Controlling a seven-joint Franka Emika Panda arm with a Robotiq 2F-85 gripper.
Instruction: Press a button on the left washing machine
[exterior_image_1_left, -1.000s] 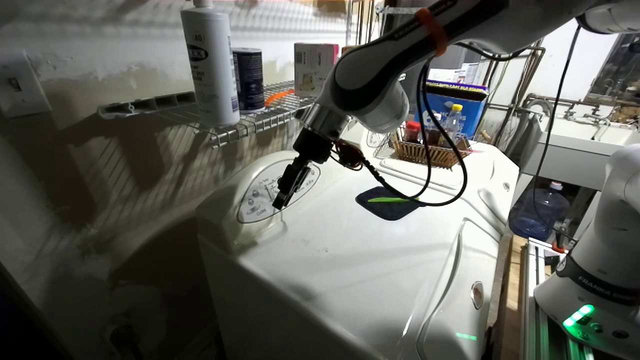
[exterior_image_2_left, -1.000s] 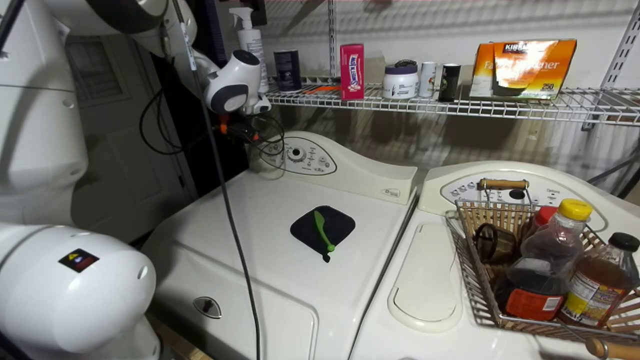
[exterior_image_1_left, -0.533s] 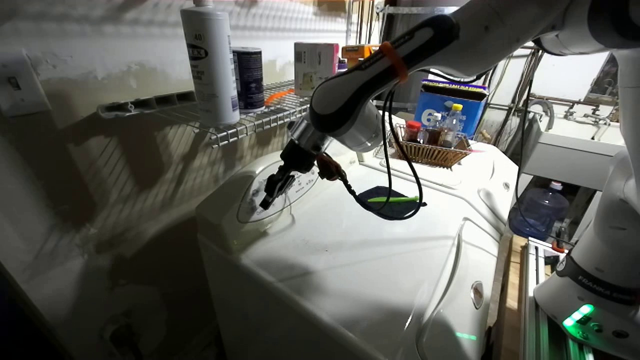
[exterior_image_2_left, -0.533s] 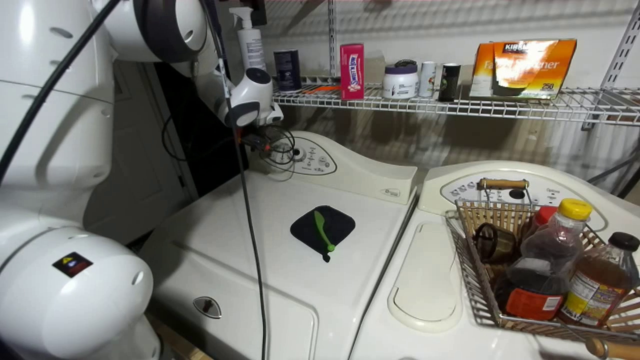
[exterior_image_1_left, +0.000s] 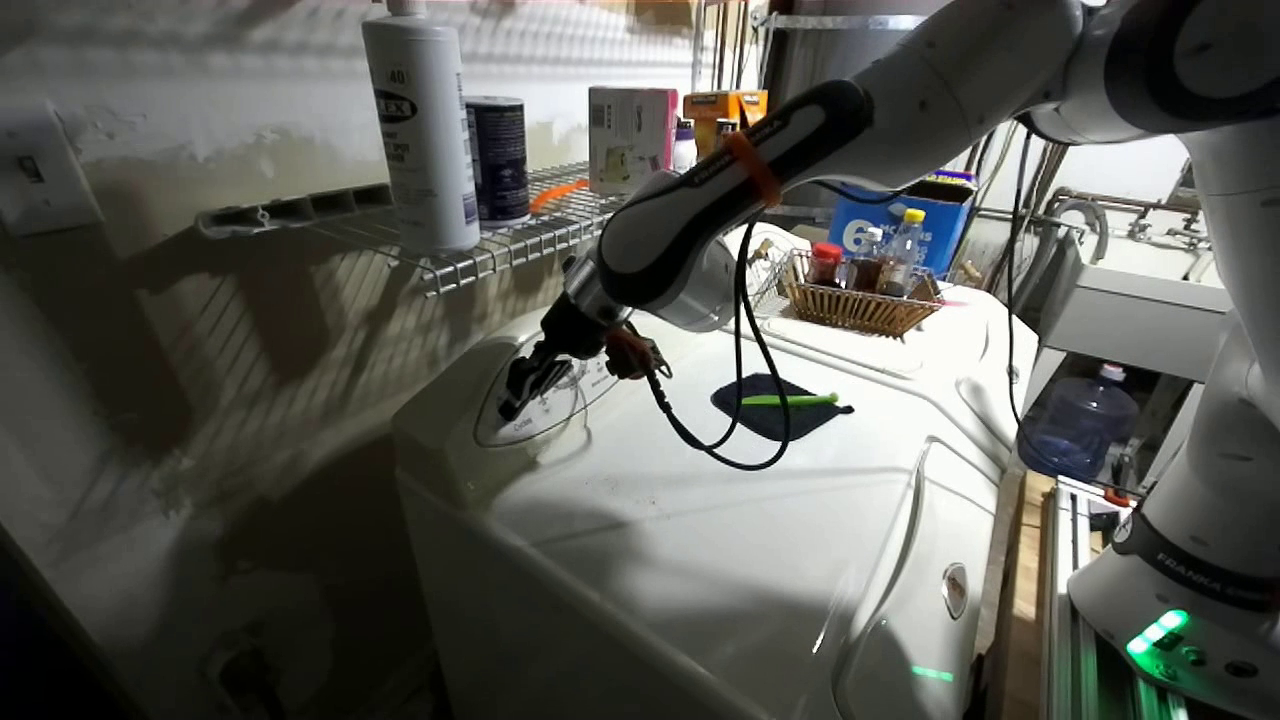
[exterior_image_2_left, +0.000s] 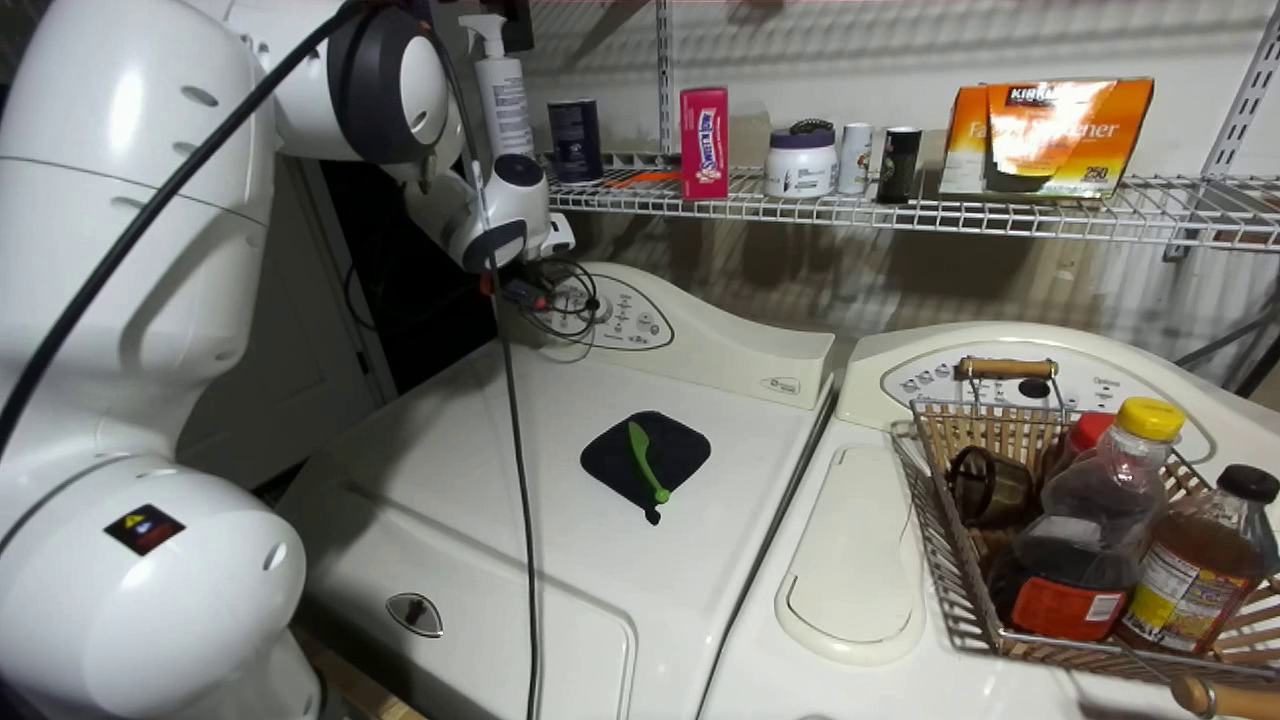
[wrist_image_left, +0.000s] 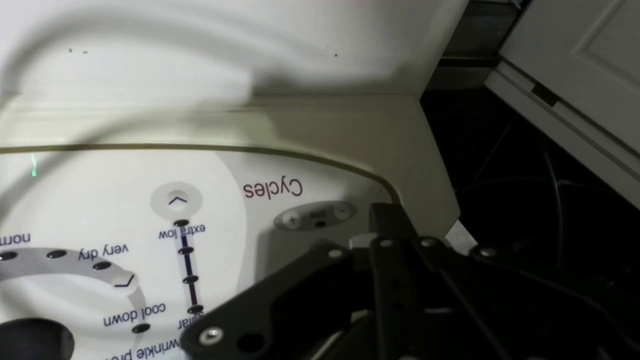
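The left washing machine (exterior_image_2_left: 480, 430) is large and glossy white, and also shows in an exterior view (exterior_image_1_left: 690, 500). Its oval control panel (exterior_image_2_left: 635, 322) is at the back. In the wrist view the panel (wrist_image_left: 200, 170) appears upside down, with the word "Cycles", a plus button (wrist_image_left: 291, 219) and a minus button (wrist_image_left: 342, 210). My gripper (exterior_image_1_left: 508, 410) is over the panel's left end. In the wrist view its dark fingertips (wrist_image_left: 390, 215) are together, empty, just beside the minus button. I cannot tell whether they touch the panel. In an exterior view, the arm and cables hide the fingers.
A second white machine (exterior_image_2_left: 850, 560) stands at the right, with a basket (exterior_image_2_left: 960, 560) of bottles on it. A dark cloth (exterior_image_2_left: 600, 460) with a green utensil (exterior_image_2_left: 645, 460) lies on the left machine. A wire shelf (exterior_image_2_left: 740, 210) with bottles and boxes hangs above. Loose cables (exterior_image_1_left: 740, 460) dangle from the arm.
The gripper has moved back and down to the panel's left end. The arm has reached further in and lower, and its cables have swung along. The fingers have closed.
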